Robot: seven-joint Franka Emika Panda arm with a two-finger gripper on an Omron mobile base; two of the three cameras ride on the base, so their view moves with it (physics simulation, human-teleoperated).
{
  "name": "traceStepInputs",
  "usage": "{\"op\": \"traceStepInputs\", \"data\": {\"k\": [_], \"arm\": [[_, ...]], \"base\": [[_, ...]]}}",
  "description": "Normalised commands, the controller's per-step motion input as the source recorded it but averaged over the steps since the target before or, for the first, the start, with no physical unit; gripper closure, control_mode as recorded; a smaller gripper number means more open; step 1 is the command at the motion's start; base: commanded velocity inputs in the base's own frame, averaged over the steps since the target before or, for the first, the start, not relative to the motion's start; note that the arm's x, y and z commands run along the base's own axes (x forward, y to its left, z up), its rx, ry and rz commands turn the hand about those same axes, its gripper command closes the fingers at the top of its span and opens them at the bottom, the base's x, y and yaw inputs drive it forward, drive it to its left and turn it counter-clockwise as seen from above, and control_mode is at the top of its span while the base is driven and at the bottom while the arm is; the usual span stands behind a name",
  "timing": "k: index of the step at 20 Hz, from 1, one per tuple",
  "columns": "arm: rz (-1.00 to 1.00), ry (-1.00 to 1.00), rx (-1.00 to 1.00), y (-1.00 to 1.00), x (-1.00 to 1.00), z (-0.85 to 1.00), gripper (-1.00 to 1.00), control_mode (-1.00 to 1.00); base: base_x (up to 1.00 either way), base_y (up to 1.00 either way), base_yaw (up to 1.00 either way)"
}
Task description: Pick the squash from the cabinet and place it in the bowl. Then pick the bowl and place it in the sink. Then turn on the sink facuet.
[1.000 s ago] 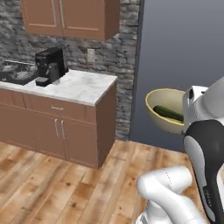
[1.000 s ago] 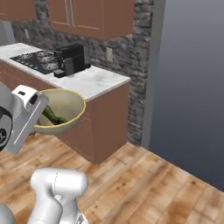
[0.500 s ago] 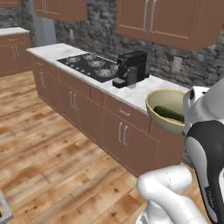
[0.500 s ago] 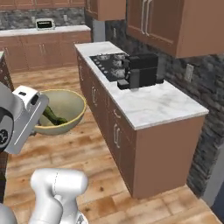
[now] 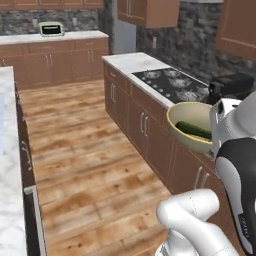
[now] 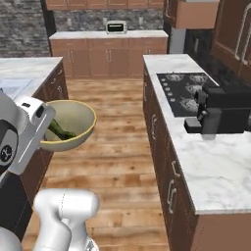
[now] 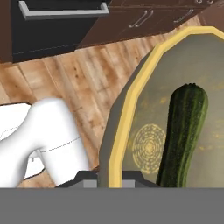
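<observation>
My gripper [image 7: 109, 177] is shut on the rim of the yellowish-tan bowl [image 7: 127, 109] and holds it in the air beside my arm. The dark green squash [image 7: 181, 131] lies inside the bowl, against its floor. From the left base view the bowl [image 5: 186, 125] hangs in front of the stove counter with the squash [image 5: 193, 130] in it. In the right base view the bowl [image 6: 76, 120] and squash [image 6: 61, 130] hang above the wooden floor, next to the marble island. A pale basin, seemingly the sink [image 6: 11, 88], is set in that island top. The sink faucet is out of view.
A counter run with a black cooktop [image 6: 188, 90] and a dark coffee machine [image 6: 223, 110] lies to the right. A marble island [image 5: 7, 165] stands to the left. A wooden-floor aisle [image 6: 110, 127] runs between them towards a back counter with a toaster [image 6: 116, 27]. Wall cabinets [image 5: 150, 12] hang above.
The whole scene has swung as the base turned, from a counter end by a grey wall to the long aisle. The bowl with the squash stays in my grip, unmoved relative to the arm.
</observation>
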Motion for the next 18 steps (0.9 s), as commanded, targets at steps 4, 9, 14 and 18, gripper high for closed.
{"op": "traceStepInputs", "data": {"k": [4, 9, 14, 18], "arm": [[0.00, 0.00, 0.00, 0.00, 0.00, 0.00, 1.00, 1.00], [0.00, 0.00, 0.00, 0.00, 0.00, 0.00, 1.00, 1.00], [0.00, 0.00, 0.00, 0.00, 0.00, 0.00, 1.00, 1.00], [0.00, 0.00, 0.00, 0.00, 0.00, 0.00, 1.00, 1.00]], "base": [[1.00, 0.00, 0.26], [1.00, 0.00, 0.26], [1.00, -0.08, 0.31], [1.00, -0.35, 0.44]]}}
